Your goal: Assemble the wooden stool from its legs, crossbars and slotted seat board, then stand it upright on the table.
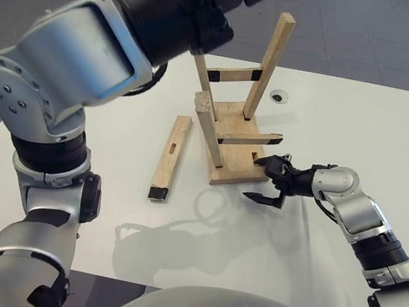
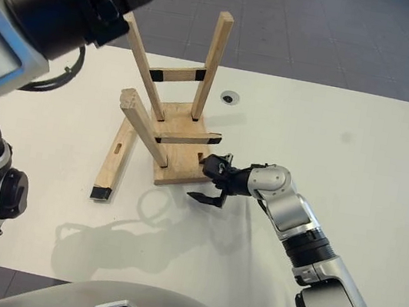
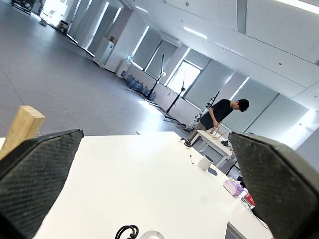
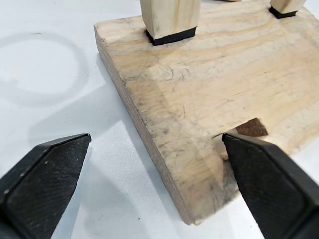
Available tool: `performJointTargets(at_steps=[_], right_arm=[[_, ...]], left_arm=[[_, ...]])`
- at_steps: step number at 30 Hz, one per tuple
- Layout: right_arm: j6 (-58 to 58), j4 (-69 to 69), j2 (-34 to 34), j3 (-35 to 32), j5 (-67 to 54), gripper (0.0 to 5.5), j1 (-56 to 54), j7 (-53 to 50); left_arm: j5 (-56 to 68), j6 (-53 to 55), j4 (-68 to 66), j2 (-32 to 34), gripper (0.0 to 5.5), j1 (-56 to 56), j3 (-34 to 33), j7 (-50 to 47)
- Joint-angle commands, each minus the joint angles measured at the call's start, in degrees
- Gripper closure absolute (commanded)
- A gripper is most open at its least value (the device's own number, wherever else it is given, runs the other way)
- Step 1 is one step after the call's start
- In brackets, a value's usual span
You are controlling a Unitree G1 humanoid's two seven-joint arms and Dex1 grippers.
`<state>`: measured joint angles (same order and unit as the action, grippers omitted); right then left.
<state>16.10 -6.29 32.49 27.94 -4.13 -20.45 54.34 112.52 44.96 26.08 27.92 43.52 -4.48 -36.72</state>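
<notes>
the flat pale wooden seat board (image 1: 235, 166) lies on the white table (image 1: 365, 124), near the middle, with its leg side up. three legs stand in it. the tall straight wooden leg (image 1: 271, 63) and the leaning back leg (image 1: 200, 75) are joined by the upper crossbar (image 1: 236, 74), which has black ends. the leaning front leg (image 1: 209, 132) carries the lower crossbar (image 1: 252, 138). its far end sticks out in the air over an empty slot (image 4: 251, 127) at the board's near corner. i think the last leg goes there. that loose wooden leg (image 1: 171, 154) lies flat just beside the board, on the left arm's side.

the right claw (image 4: 157, 177) is low at that near corner. it is open wide, one finger on the table side and one over the board by the slot. it looks set to pin the board so it won't slide.

the left claw (image 3: 155, 149) is up high by the back leg's top. it is open wide too, and the leg's end (image 3: 22, 127) peeks out just beside one finger, not between them. it moves free in the air and props no leg.

the board is well away from every table edge. a small round hole (image 1: 278, 97) sits behind the stool. the table runs wide on the right arm's side, so there is room to swing. the loose leg is the thing nearest the left edge.
</notes>
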Motion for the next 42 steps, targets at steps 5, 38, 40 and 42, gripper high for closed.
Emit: performJointTargets(at_steps=[5, 38, 40, 42], right_arm=[[6.33, -1.59, 1.40, 0.78, 2.23, 0.65, 5.93, -0.30], [7.56, 0.76, 0.35, -0.77, 1.73, 0.65, 6.30, -1.94], [8.43, 2.29, 0.21, -0.57, 1.05, 0.65, 6.20, -1.37], [9.96, 4.87, -0.14, -0.66, -0.09, 0.65, 5.78, -0.75]], left_arm=[[-6.12, -2.06, -1.01, 2.37, 0.03, -0.73, 2.91, -0.64], [-21.43, -3.15, -18.50, -4.50, 0.03, 12.46, -5.77, 19.52], [-23.69, -3.42, -17.83, -2.98, 0.03, 11.54, -7.80, 17.60], [-30.86, -1.62, -15.23, 0.87, 0.03, 6.32, -7.84, 13.72]])
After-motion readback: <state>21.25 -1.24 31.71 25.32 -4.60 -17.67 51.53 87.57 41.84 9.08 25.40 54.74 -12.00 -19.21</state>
